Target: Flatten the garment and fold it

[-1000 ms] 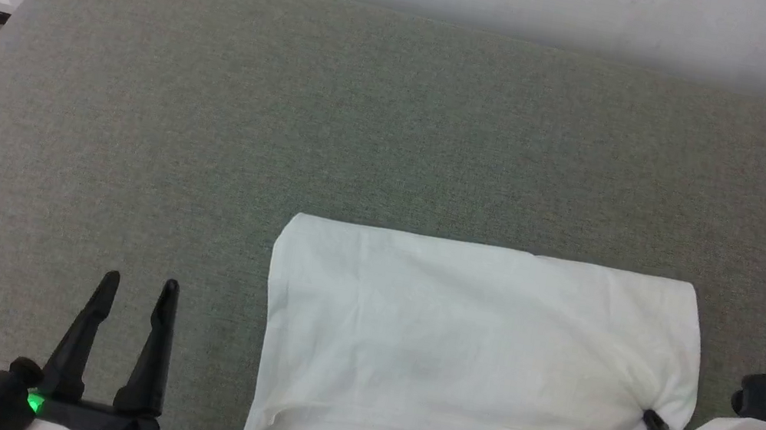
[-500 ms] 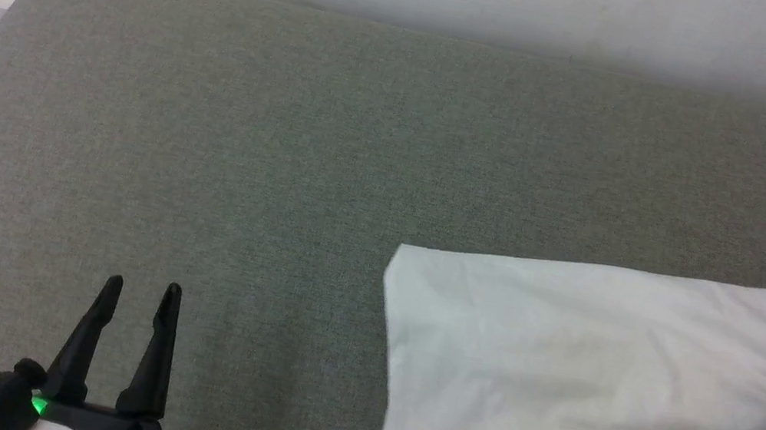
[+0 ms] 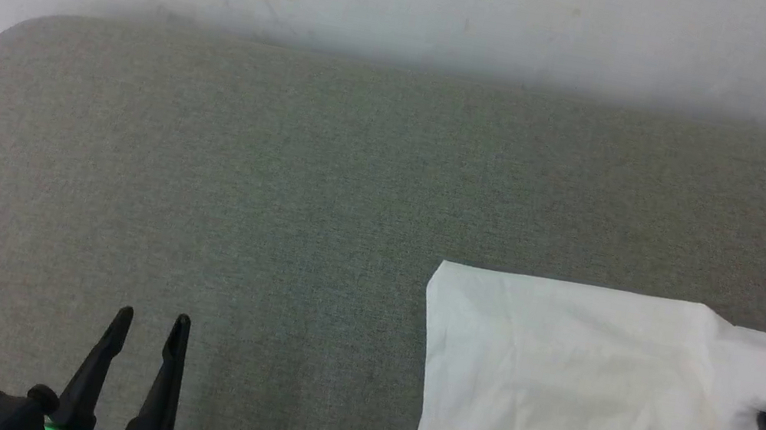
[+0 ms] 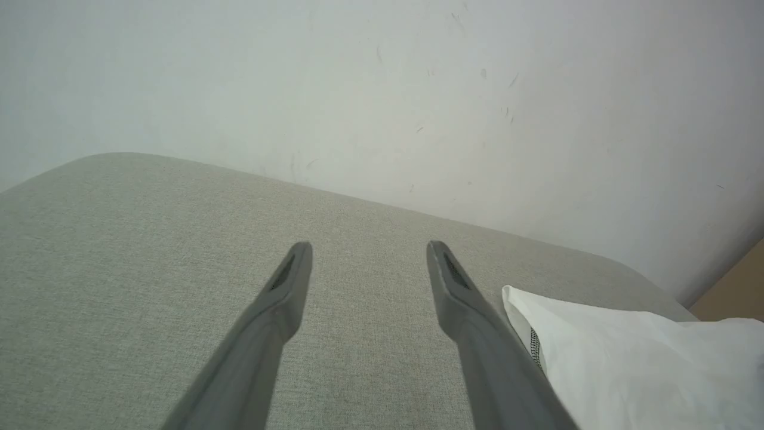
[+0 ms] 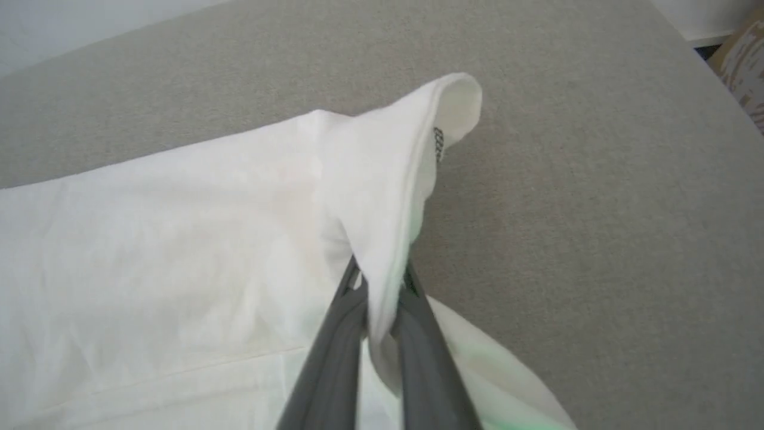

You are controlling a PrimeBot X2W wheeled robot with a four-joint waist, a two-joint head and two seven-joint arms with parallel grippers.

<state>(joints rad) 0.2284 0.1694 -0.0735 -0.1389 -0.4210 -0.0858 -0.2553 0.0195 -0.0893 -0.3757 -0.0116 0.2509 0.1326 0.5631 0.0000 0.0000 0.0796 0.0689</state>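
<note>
- grey-green padded surface (image 3: 278, 190) spans the head view, with a pale wall at 12 o'clock.
- white shirt (image 3: 557, 384) lies at 4 o'clock in the head view. it is flattened and folded into a rectangle, so the task looks mostly done.
- right gripper (image 5: 381, 272) is clamped on the shirt's 3 o'clock edge, with the flap raised. probably one fold toward 9 o'clock and a release are left.
- left gripper (image 3: 153, 317) is at 7 o'clock, fingers wide apart, holding nothing, clear of the shirt.
- dark zigzag stitching (image 5: 439, 143) shows inside the raised flap.

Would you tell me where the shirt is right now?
In the head view the shirt lies folded on the grey surface at the lower right, its right edge pinched by the right gripper, well apart from the left gripper.
</note>
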